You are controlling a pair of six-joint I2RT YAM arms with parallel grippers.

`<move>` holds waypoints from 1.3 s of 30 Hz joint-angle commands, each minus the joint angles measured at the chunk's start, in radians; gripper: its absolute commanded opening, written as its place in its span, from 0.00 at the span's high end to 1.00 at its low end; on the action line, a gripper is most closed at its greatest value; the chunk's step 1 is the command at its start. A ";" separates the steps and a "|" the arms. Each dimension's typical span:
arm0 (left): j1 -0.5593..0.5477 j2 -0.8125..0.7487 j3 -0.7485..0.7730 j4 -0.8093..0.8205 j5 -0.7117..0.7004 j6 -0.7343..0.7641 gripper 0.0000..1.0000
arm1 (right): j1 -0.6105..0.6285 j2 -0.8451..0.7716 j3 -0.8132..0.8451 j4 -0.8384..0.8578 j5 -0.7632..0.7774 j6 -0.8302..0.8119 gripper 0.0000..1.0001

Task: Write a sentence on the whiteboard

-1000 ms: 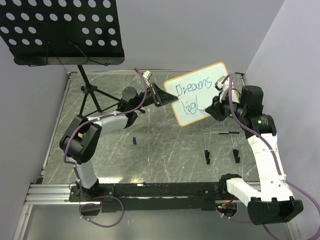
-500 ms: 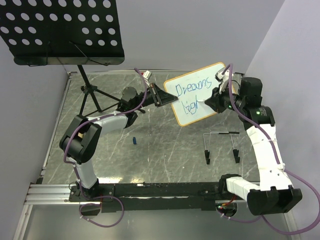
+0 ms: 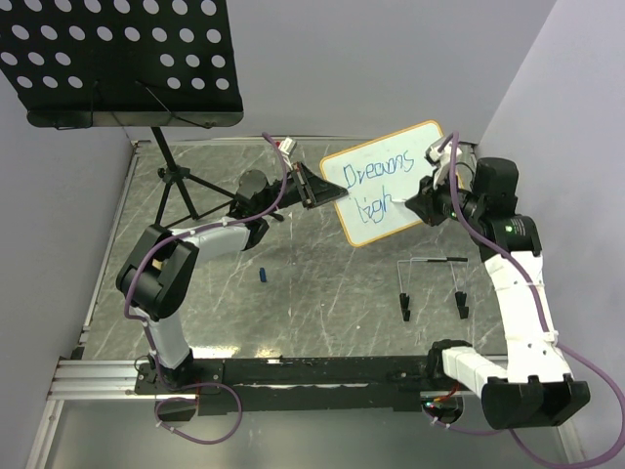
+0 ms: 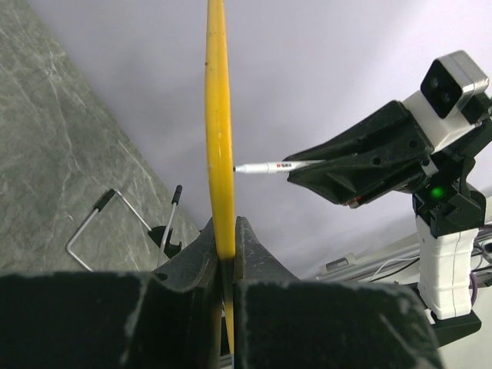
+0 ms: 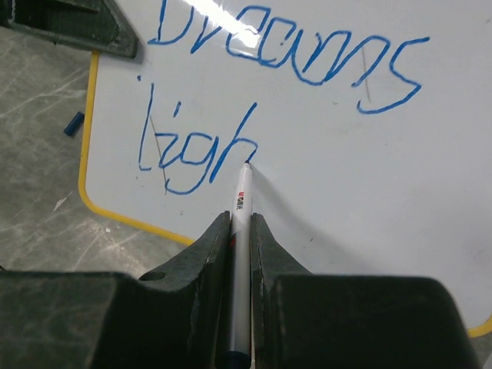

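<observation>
The whiteboard [image 3: 389, 186] has a thin yellowish frame and is held tilted above the table; in the left wrist view it shows edge-on [image 4: 219, 131]. My left gripper [image 3: 314, 188] is shut on its left edge. Blue handwriting on it reads "Dreams" [image 5: 288, 54] above "ligh" [image 5: 196, 150]. My right gripper [image 3: 418, 203] is shut on a white marker [image 5: 241, 231]. The marker's tip touches the board at the end of the "h". The marker also shows in the left wrist view [image 4: 277, 165].
A black perforated music-stand tray [image 3: 117, 59] on a tripod stands at the back left. A small blue cap [image 3: 263, 276] lies on the marble table. A wire stand [image 3: 433, 285] with black feet sits at the right front. Walls close the back and right.
My right gripper has moved the marker along the second line, and the writing has grown from "lig" to "ligh". The left arm and the board have stayed still.
</observation>
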 commanded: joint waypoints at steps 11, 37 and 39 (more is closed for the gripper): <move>-0.002 -0.020 0.059 0.163 -0.002 -0.022 0.99 | -0.061 -0.055 -0.013 -0.021 -0.037 -0.010 1.00; -0.002 -0.020 0.056 0.169 0.005 -0.025 0.99 | -0.121 0.072 0.106 0.042 -0.014 0.039 1.00; -0.002 -0.017 0.054 0.173 0.007 -0.028 0.99 | -0.121 0.089 0.122 0.041 -0.025 0.041 1.00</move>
